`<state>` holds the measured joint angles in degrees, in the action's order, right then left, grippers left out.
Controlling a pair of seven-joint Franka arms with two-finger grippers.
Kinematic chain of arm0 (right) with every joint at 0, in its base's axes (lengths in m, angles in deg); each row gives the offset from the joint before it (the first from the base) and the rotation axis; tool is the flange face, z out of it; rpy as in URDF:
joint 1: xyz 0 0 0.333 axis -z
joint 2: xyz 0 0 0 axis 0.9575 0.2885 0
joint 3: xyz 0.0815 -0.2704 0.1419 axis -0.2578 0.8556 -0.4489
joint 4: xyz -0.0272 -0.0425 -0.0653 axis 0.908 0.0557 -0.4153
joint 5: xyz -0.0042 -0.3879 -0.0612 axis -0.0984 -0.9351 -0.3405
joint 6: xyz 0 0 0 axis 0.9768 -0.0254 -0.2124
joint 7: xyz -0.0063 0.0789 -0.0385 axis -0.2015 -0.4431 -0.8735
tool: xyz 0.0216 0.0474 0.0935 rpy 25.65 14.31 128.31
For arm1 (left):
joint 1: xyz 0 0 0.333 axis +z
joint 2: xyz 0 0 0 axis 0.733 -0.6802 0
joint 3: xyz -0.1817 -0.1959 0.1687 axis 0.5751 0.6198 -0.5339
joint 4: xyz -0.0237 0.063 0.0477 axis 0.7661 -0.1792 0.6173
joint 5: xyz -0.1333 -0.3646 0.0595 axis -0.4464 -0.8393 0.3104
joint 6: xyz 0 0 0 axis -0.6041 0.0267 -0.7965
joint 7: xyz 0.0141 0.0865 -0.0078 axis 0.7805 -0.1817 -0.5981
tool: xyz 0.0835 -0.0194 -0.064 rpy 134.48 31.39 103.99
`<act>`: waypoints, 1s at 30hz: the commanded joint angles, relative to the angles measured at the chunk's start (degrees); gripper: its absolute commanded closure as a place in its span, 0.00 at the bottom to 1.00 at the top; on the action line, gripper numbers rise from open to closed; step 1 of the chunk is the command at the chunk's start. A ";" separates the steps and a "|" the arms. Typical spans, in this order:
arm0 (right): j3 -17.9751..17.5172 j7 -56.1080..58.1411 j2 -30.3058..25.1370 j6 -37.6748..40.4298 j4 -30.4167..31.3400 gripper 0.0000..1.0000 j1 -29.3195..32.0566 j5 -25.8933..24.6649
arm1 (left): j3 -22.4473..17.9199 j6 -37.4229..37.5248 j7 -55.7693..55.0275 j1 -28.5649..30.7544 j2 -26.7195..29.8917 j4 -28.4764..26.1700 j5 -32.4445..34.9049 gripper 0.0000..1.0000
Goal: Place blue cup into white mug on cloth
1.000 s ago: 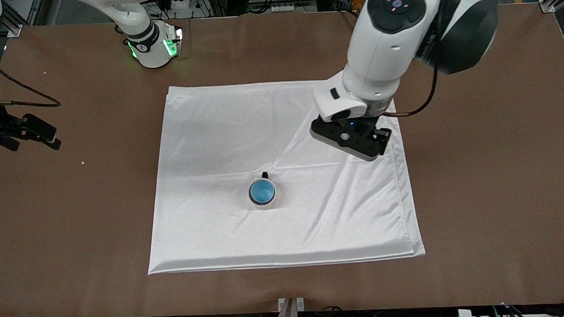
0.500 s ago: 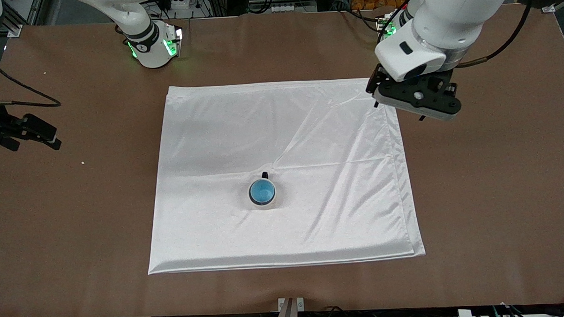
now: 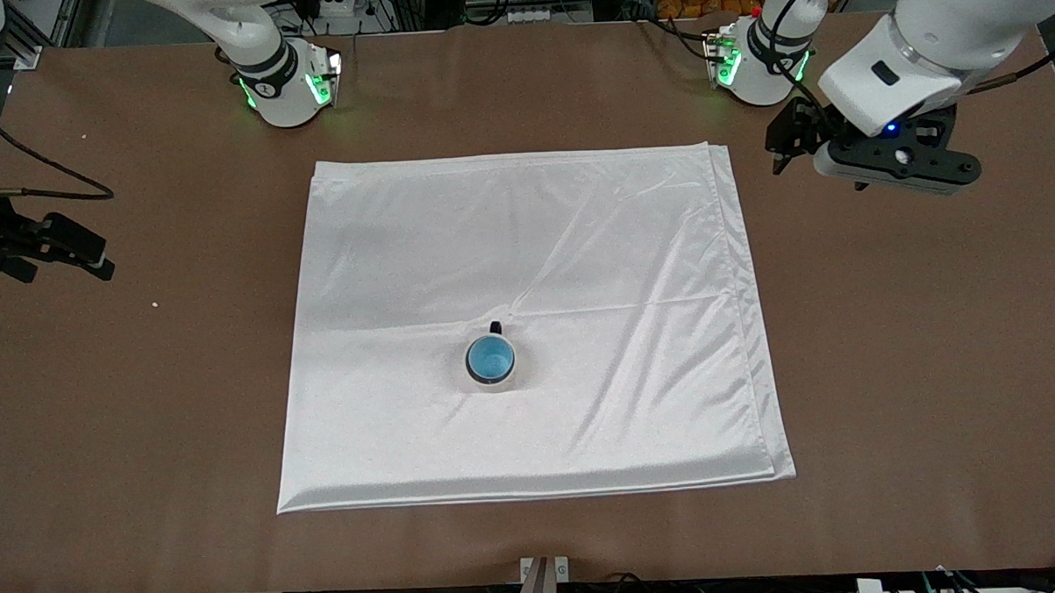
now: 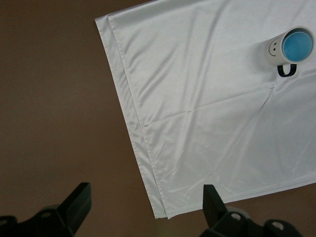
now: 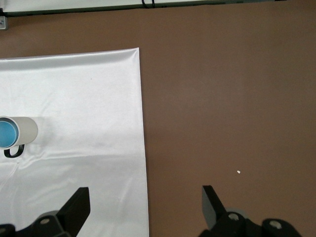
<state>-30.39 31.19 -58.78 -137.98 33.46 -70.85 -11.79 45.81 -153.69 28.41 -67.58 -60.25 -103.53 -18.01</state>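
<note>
Cup sits inside mug, upright, near the middle of cloth, somewhat toward the front-camera edge. Judged from this, placement looks complete.

Left end effector is up over bare table, just off the cloth's corner at the left arm's end, near that arm's base. Fingers spread wide in the left wrist view, nothing between them. Right end effector is also wide open and empty, over the table beside the cloth's edge at the right arm's end; that arm waits.

Risks from here, as I judge them:
- Little remains to upset. Both end effectors are well apart from the mug.
- A low return pass across the cloth could snag the satiny fabric and drag or tip the mug.
- Creases run up to the mug's base; any tug on the cloth would carry through to it.

Look of the things:
- Cup: light blue, only the rim and interior show, ringed closely by the mug's wall.
- Mug: cream-white, black loop handle pointing away from the front camera, small smiley of dark dots on its side.
- Cloth: white, glossy, doubled at the edge nearest the left arm's end.
</note>
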 commanded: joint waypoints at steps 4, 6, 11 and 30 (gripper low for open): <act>-0.38 0.76 -0.59 -0.01 0.24 0.00 0.61 -0.13 | 0.20 -3.09 -0.92 2.07 5.50 -8.78 -1.22 0.00; -0.38 0.76 -0.59 -0.01 0.24 0.00 0.70 -0.13 | 0.11 -3.26 -1.01 2.51 5.77 -9.74 -1.04 0.00; -0.38 0.76 -0.59 -0.01 0.24 0.00 0.70 -0.83 | 0.46 -5.20 -1.01 5.24 6.29 -11.50 -0.96 0.00; -0.47 0.67 -0.50 0.08 0.33 0.00 0.61 -2.24 | 0.11 -5.20 -0.92 7.44 6.29 -12.12 1.68 0.00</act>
<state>-30.35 31.22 -58.78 -137.98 33.46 -70.85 -13.34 45.73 -158.04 28.14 -60.50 -55.81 -114.26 -17.53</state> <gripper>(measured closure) 0.000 0.000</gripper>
